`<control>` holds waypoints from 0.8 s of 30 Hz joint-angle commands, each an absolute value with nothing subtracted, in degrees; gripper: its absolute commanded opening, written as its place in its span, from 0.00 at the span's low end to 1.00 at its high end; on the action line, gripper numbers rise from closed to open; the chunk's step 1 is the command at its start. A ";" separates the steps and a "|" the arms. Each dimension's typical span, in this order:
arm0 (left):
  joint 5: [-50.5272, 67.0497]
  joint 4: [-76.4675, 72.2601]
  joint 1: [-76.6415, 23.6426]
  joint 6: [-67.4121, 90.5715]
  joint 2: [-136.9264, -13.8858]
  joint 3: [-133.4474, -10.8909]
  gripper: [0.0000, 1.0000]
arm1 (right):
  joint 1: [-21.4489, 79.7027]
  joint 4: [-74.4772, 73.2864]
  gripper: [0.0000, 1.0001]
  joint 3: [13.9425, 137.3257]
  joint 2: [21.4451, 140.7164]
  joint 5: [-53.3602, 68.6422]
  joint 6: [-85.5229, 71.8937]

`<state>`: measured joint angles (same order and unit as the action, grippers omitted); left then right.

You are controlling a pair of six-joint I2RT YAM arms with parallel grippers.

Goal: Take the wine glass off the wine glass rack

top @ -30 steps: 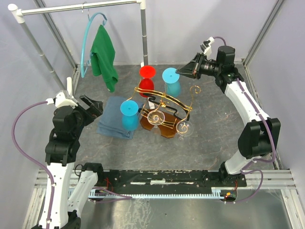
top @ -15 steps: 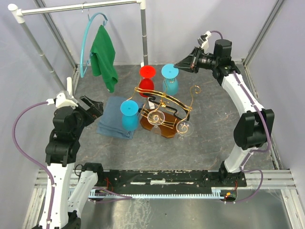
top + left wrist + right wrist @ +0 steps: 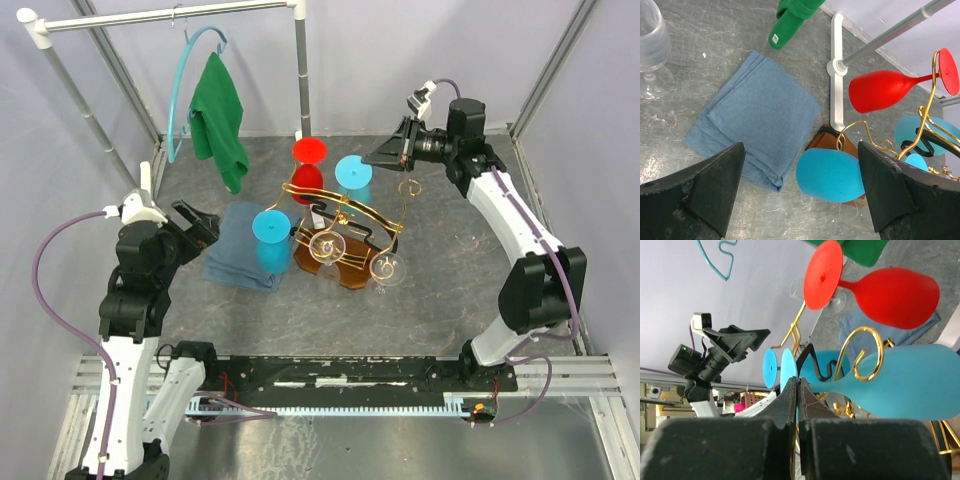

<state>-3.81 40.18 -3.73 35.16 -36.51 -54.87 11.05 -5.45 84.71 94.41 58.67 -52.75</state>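
This is a robotics lab cell. Pale panel walls (image 3: 400, 60) box in a grey tabletop (image 3: 440, 290), and the left arm (image 3: 130, 300) and right arm (image 3: 525, 230) are bolted to an aluminium rail (image 3: 600, 375) at its near edge.

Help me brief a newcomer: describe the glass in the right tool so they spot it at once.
Find the gold wire wine glass rack in the middle of the table. At the middle of its far side, next to the red glass, a blue wine glass sits foot up. Unlike the other blue glass at the near left, its foot is pinched in the right tool.
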 commanded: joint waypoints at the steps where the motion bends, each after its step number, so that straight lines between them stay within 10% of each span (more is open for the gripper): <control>1: -2.18 37.62 -3.78 36.57 -36.73 -54.41 0.99 | 10.49 -11.10 0.01 82.50 88.08 59.03 -46.73; 24: -2.31 37.88 -3.79 34.38 -36.82 -54.64 0.99 | -4.14 -35.78 0.01 106.84 100.80 40.11 -26.99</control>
